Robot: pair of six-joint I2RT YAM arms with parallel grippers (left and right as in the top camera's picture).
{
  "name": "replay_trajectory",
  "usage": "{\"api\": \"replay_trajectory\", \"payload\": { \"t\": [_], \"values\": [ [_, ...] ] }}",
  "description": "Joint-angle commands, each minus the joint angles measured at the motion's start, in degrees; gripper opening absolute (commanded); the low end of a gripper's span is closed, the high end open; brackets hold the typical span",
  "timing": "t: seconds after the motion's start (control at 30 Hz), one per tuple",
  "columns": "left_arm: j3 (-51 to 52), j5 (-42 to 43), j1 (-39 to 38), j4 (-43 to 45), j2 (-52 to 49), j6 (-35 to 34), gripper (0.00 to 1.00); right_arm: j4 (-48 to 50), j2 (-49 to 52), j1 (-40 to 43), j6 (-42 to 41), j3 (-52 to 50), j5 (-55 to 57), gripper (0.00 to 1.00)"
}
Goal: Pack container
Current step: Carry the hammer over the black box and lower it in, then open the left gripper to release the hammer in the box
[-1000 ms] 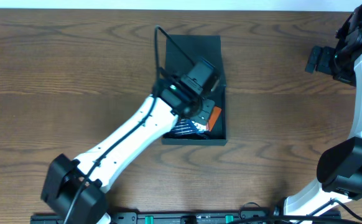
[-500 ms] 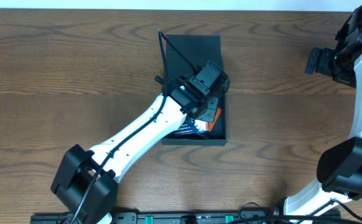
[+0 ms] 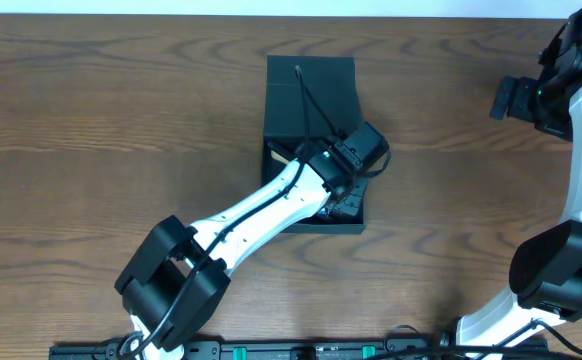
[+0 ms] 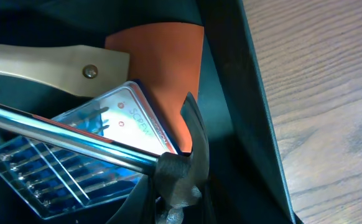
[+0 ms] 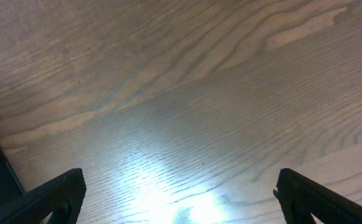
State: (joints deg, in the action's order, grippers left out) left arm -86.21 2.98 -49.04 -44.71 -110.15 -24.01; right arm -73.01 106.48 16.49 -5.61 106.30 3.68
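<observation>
Teal-black box, item one: container (image 3: 311, 228) is sitting mid-table (image 3: 121, 120), with its flap lid (image 3: 311, 90) lying open on the far side.

Contents showing in the left wrist view:
- hammer (image 4: 75, 138), its steel shaft lying across a clear bit case (image 4: 44, 177)
- pale wooden handle (image 4: 50, 62) with a rivet
- orange scraper blade, joined to the pale handle

All are crowding toward the right wall (image 4: 231, 93).

Left claw (image 3: 356, 165): reaching down into the container's right side, closed. Its fingers are not showing apart from the dark hammer head, so whether it is pinching the hammer cannot be told.

Right claw (image 5: 180, 186): hanging wide open and empty over bare table, well apart from the container.

Step judged in hand: seating the hammer among the packed tools.

Handling notes:
- The shaft is looking tilted over the bit case, so the head should be resting on the box floor before any letting go. A heavy head dropping could be cracking the plastic.
- The wall is sitting just beside the head, so any nudging should be going leftward, away from the wall.
- Withdrawal is best going straight up, keeping the wrist from catching the wall or the open lid.
- Nothing should be poking above the rim when the flap is coming down.
</observation>
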Motion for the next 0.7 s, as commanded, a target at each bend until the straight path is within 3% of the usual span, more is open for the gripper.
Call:
{"api": "replay_trajectory", "payload": {
  "t": [0.0, 0.2, 0.23, 0.27, 0.3, 0.47, 0.53, 0.67],
  "values": [
    [-0.6, -0.9, -0.3, 0.0, -1.0, -0.1, 0.06, -0.1, 0.5, 0.3, 0.6, -0.3, 0.4, 0.99],
    [-0.2, -0.9, -0.4, 0.5, -1.2, -0.1, 0.06, -0.1, 0.5, 0.3, 0.6, -0.3, 0.4, 0.99],
    [-0.2, -0.8, -0.5, 0.4, -1.2, -0.1, 0.16, -0.1, 0.5, 0.3, 0.6, -0.3, 0.4, 0.99],
    [-0.2, -0.8, -0.5, 0.4, -1.2, -0.1, 0.37, -0.1, 0.5, 0.3, 0.6, -0.3, 0.4, 0.99],
    [-0.2, -0.8, -0.4, 0.3, -1.2, -0.1, 0.49, -0.1, 0.5, 0.3, 0.6, -0.3, 0.4, 0.99],
    [-0.2, -0.8, -0.4, 0.2, -1.2, -0.1, 0.93, -0.1, 0.5, 0.3, 0.6, -0.3, 0.4, 0.99],
    [-0.2, -0.9, -0.4, 0.2, -1.2, -0.1, 0.99, -0.1, 0.5, 0.3, 0.6, -0.3, 0.4, 0.99],
    [-0.2, -0.9, -0.4, 0.2, -1.2, -0.1, 0.99, -0.2, 0.5, 0.3, 0.7, -0.3, 0.4, 0.99]
  ]
}}
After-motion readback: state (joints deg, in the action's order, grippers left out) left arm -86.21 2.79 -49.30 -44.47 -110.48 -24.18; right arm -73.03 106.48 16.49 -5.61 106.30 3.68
